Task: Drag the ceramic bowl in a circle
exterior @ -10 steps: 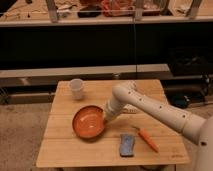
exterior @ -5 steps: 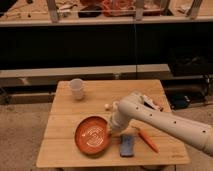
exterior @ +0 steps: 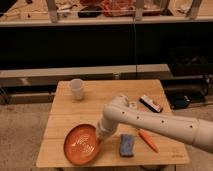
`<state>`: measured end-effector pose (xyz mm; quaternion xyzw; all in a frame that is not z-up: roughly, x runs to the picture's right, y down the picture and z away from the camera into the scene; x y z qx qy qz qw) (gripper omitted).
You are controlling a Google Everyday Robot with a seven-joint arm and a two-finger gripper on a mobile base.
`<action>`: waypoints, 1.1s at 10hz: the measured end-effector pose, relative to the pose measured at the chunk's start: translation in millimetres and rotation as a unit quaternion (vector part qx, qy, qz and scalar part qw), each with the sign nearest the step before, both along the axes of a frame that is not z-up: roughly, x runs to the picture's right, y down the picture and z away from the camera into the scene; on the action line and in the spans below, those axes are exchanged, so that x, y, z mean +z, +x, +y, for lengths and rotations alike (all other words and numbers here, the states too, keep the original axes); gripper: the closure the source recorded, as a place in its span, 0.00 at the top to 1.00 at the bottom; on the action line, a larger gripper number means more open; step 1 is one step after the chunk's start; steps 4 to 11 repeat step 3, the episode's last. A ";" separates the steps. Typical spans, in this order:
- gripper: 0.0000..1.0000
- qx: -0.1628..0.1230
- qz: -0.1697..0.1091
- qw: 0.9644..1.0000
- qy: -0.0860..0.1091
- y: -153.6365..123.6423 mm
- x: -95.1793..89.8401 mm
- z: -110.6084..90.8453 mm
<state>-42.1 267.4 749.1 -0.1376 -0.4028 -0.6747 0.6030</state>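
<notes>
The ceramic bowl (exterior: 81, 144) is wide, shallow, glossy orange with pale concentric marks inside. It lies at the front left of the wooden table (exterior: 107, 92), its rim close to the front edge. My gripper (exterior: 102, 134) is at the end of the white arm (exterior: 150, 122), which reaches in from the right. The gripper points down onto the bowl's right rim and hides that part of it.
A small translucent white cup (exterior: 76, 89) stands at the back left. A blue sponge (exterior: 126, 145) and an orange carrot-like thing (exterior: 148, 140) lie right of the bowl. A black, white and red object (exterior: 150, 103) and a small white thing (exterior: 132, 105) lie behind the arm.
The bowl has slid from the table's middle left toward the front edge and a little right, then left. The gripper and arm moved with it, toward the front.
</notes>
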 end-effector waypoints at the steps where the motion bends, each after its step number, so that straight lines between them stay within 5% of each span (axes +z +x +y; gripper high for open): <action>1: 0.02 -0.018 -0.014 1.000 0.002 -19.3 -0.5 -0.2; 3: 0.02 -0.049 -0.041 0.998 0.006 -52.5 0.6 -3.6; 11: 0.02 -0.049 -0.041 0.998 0.006 -52.5 0.6 -3.6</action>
